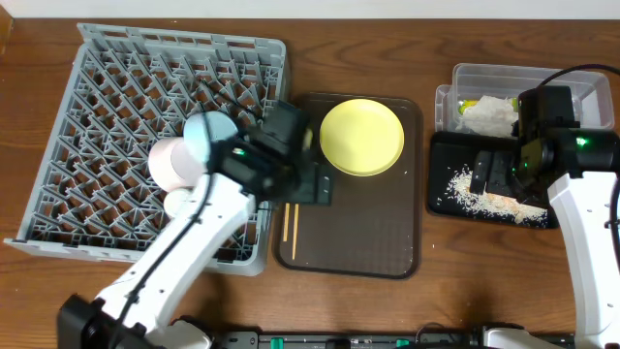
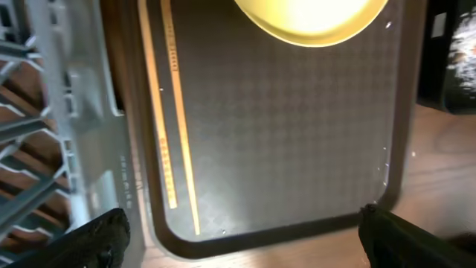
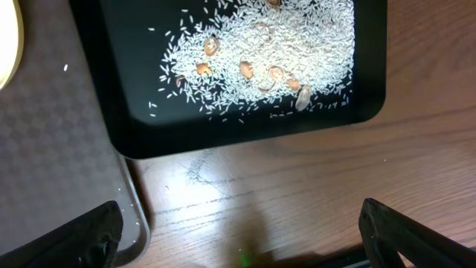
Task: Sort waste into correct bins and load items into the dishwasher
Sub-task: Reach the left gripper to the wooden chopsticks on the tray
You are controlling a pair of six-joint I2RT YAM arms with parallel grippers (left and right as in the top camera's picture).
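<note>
The grey dish rack [image 1: 107,116] holds a light blue bowl [image 1: 206,132] and a white bowl [image 1: 170,161]. The yellow plate [image 1: 361,136] and two chopsticks [image 1: 289,229] lie on the brown serving tray [image 1: 387,233]. My left gripper [image 1: 316,181] is open and empty above the tray's left part; its view shows the chopsticks [image 2: 176,134], the plate [image 2: 309,18] and the open fingers [image 2: 245,246]. The clear tub [image 1: 542,78] holds the napkin [image 1: 490,114] and the wrapper [image 1: 469,105]. Rice crumbs [image 3: 260,52] lie in the black tray [image 3: 245,134]. My right gripper [image 3: 238,238] is open over it.
The rack's near wall [image 2: 82,112] stands right beside the brown tray's left rim [image 2: 145,149]. The brown tray's corner [image 3: 67,149] lies next to the black tray [image 1: 441,155]. Bare wooden table [image 3: 297,193] lies in front of the black tray.
</note>
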